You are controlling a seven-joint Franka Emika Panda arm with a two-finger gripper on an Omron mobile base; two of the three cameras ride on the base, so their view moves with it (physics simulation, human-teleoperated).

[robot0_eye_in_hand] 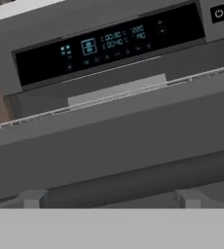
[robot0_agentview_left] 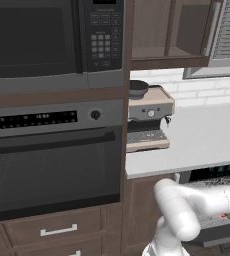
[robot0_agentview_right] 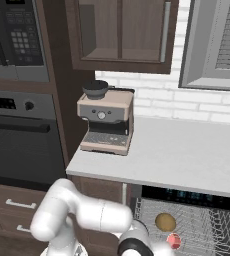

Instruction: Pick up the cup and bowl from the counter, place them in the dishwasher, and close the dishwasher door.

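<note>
Bowl (robot0_agentview_right: pixel 165 221) and cup (robot0_agentview_right: pixel 174 240) both sit in the dishwasher's (robot0_agentview_right: pixel 187 220) grey wire rack in the right base view, the tan bowl upright, the red cup just beside it at five o'clock. From the left base view only a sliver of the rack under the counter (robot0_agentview_left: pixel 202 137) appears, at four o'clock. Up close, the hand view faces the dishwasher door (robot0_eye_in_hand: pixel 114 141), its long edge rising to the right, the lit control strip at twelve o'clock. Gripper (robot0_eye_in_hand: pixel 109 202) fingers stand spread wide, holding nothing.
</note>
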